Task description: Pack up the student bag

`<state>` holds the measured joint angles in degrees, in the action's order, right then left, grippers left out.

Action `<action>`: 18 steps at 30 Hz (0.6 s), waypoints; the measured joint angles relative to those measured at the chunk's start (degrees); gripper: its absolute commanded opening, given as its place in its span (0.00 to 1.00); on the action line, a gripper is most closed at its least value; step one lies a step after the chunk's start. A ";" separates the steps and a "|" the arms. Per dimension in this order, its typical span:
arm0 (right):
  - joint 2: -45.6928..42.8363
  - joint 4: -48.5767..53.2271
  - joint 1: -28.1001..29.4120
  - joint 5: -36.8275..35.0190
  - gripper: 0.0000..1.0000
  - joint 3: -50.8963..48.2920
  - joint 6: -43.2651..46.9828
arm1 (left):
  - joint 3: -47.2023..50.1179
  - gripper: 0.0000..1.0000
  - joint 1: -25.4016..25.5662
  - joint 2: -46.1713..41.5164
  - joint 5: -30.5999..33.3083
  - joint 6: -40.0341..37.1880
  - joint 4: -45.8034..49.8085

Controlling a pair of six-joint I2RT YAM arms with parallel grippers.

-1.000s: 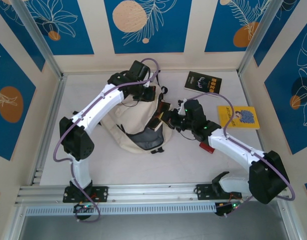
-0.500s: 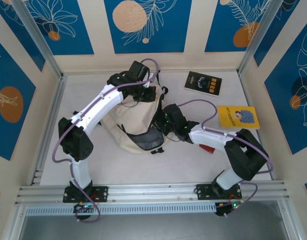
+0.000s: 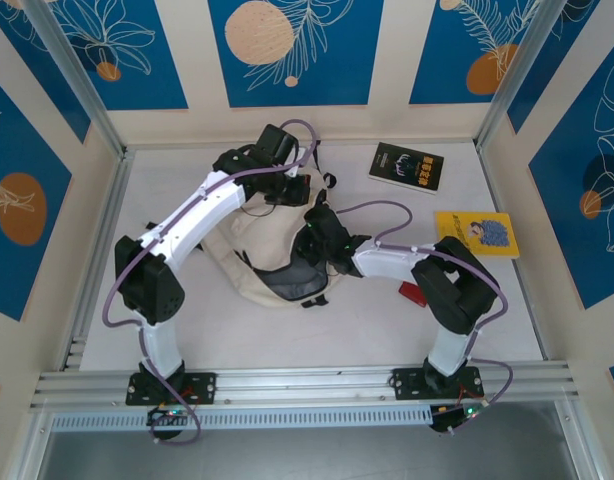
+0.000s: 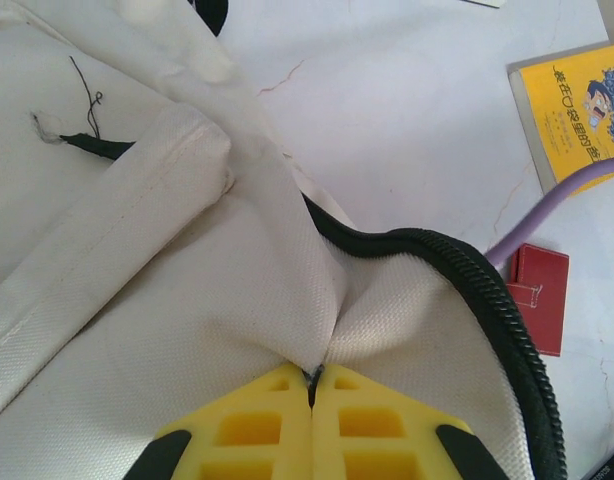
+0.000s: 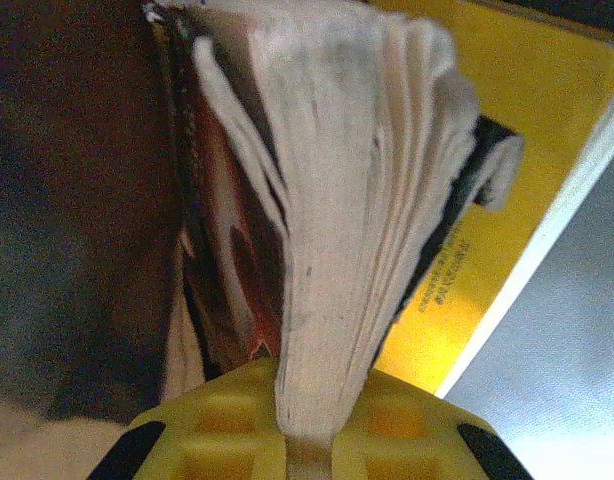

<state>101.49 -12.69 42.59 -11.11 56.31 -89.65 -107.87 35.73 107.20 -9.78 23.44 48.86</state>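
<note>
The cream student bag lies in the middle of the table, its black-zippered mouth held up. My left gripper is at the bag's far upper edge; the left wrist view has its yellow fingertips shut on a pinch of the cream canvas. My right gripper is at the bag's right-hand opening. It is shut on a thick book with fanned pale pages and a dark red cover, the dark inside of the bag to its left. A yellow printed surface lies right behind the book.
A black book lies at the back right of the table and a yellow book at the right. A small red flat item sits beside the right arm. Patterned walls close in on three sides.
My right arm has swung left and folded, carrying the book from beside the bag into its opening. The left arm has kept its hold on the canvas.
</note>
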 measured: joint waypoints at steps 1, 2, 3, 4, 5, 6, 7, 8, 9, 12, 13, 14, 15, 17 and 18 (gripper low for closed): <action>0.61 0.02 0.00 0.22 0.06 0.26 -0.50 | 0.09 0.00 -0.04 -0.15 0.28 0.02 -0.02; 1.22 -0.11 0.00 0.61 0.10 0.59 -1.05 | 0.35 0.00 -0.11 -0.35 0.46 0.02 0.00; 1.57 -0.33 0.00 0.83 0.12 0.70 -1.42 | 0.57 0.00 -0.24 -0.52 0.52 0.02 -0.02; 1.97 -0.63 -0.07 1.11 0.16 0.87 -1.99 | 0.90 0.00 -0.42 -0.66 0.61 0.07 -0.02; 2.27 -0.87 -0.13 1.62 0.18 0.98 -2.34 | 1.09 0.00 -0.57 -0.76 0.63 0.13 -0.04; 2.67 -1.18 -0.31 2.45 0.22 1.18 -2.60 | 1.25 0.00 -0.70 -0.79 0.63 0.17 -0.07; 3.02 -1.25 -0.52 3.34 0.27 1.42 -2.75 | 1.42 0.00 -0.74 -0.83 0.61 0.17 -0.15; 3.30 -0.98 -0.72 4.26 0.33 1.60 -2.75 | 1.55 0.00 -0.81 -0.87 0.63 0.17 -0.20; 3.41 -0.31 -0.83 5.05 0.37 1.79 -2.64 | 1.62 0.00 -0.85 -0.87 0.63 0.17 -0.20; 3.30 2.16 -0.98 6.78 0.51 1.81 -1.70 | 1.77 0.00 -1.18 -0.98 0.63 0.17 -0.22; 3.04 3.06 -0.98 7.15 0.55 1.79 -1.33 | 1.79 0.00 -1.36 -1.03 0.63 0.17 -0.22; 2.56 3.89 -0.96 7.61 0.57 1.55 -0.85 | 1.88 0.00 -1.53 -1.14 0.63 0.17 -0.28; 1.86 4.33 -0.96 7.87 0.58 1.14 -0.68 | 2.01 0.00 -1.68 -1.29 0.63 0.17 -0.33; -0.48 5.46 -0.96 8.79 0.59 -0.07 -0.13 | 2.43 0.00 -2.05 -1.75 0.63 0.17 -0.42; -2.08 5.92 -0.96 9.27 0.59 -0.83 0.28 | 2.56 0.00 -2.27 -2.01 0.61 0.17 -0.42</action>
<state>99.42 -6.76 41.63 -1.85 55.48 -89.36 -105.32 33.45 105.19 -9.17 23.62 48.45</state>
